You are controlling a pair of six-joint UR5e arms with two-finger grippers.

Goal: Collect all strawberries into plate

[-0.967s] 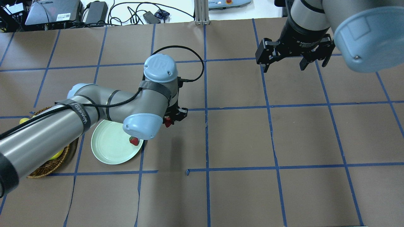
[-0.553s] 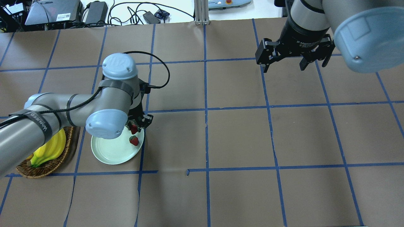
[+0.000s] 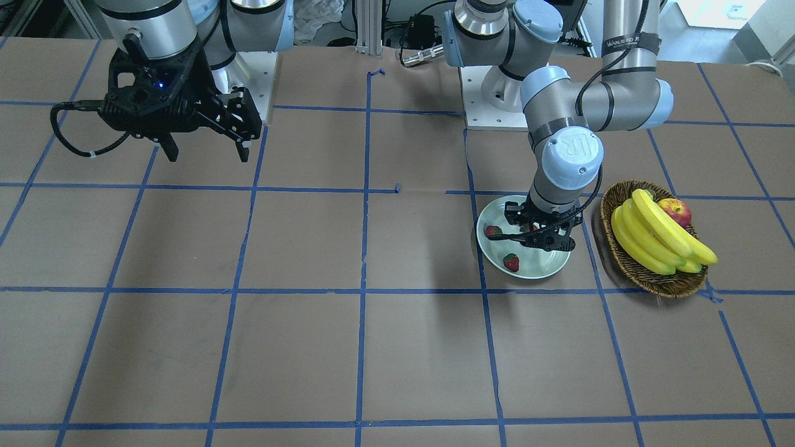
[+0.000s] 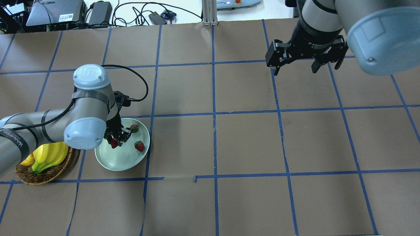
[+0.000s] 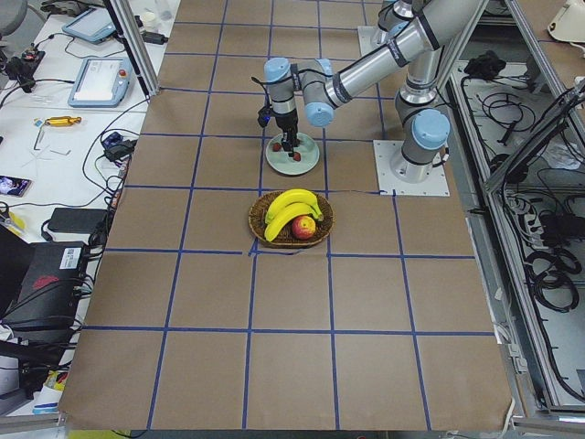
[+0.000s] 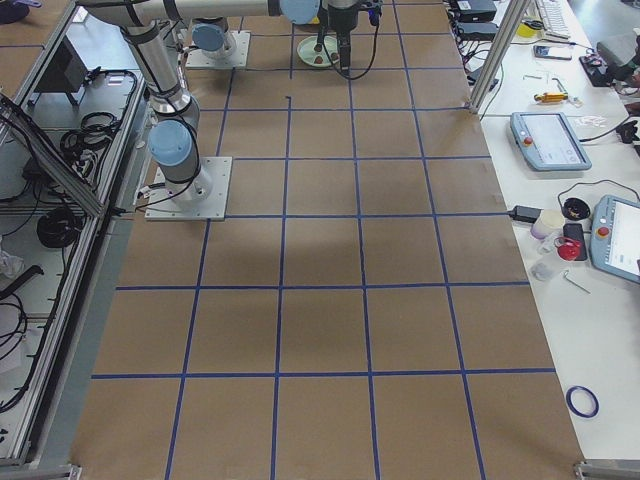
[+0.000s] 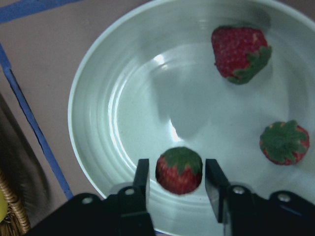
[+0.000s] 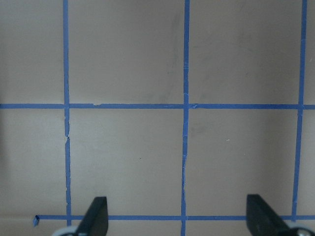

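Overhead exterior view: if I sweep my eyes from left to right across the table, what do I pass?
Wicker basket of bananas → pale green plate with strawberries, the left claw over it → a stretch of brown paper → the right claw, hanging open.

Left arm's end of the table: the plate sits just beside the basket, on the side toward the table's middle. Bananas lie in the basket, an apple against them on the side away from the plate. In the plate, one strawberry lies by the far rim and a second strawberry nearer the robot. A third strawberry sits on the basket side, between the fingers of the left gripper. The right gripper hangs over the table's opposite half, well apart.
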